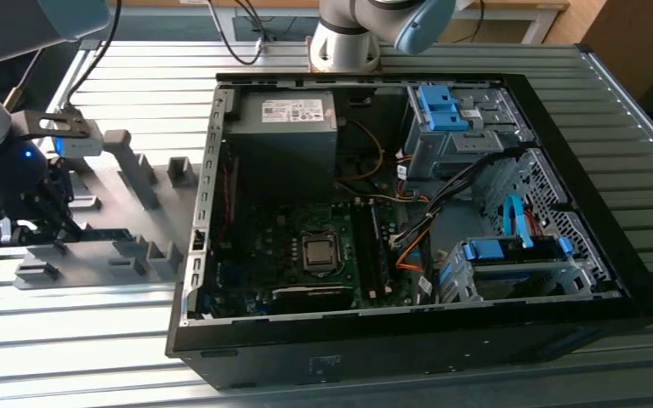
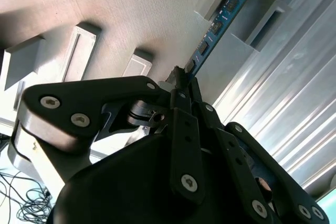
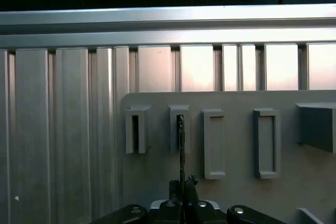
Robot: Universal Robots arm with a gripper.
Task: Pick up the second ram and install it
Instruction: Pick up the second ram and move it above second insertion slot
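Grey plate (image 3: 236, 192): second ram (image 2: 215, 24) in holder (image 3: 173, 129), claw (image 3: 182, 183) around it

I log an open black PC case (image 1: 417, 344) lying on its side on the ribbed metal table (image 1: 77, 348). Inside, a grey power supply (image 1: 286, 127) sits at the far end. The motherboard (image 1: 258, 255) has its processor socket (image 1: 319, 249) near the middle, with orange cables (image 1: 411, 255) just beside. Blue drive brackets (image 1: 440, 106) stand toward the exterior view's right. Beside the case, on that view's left, a grey plate (image 1: 111, 212) carries upright grey holder blocks (image 1: 139, 174). The first wrist view shows several of them slotted.
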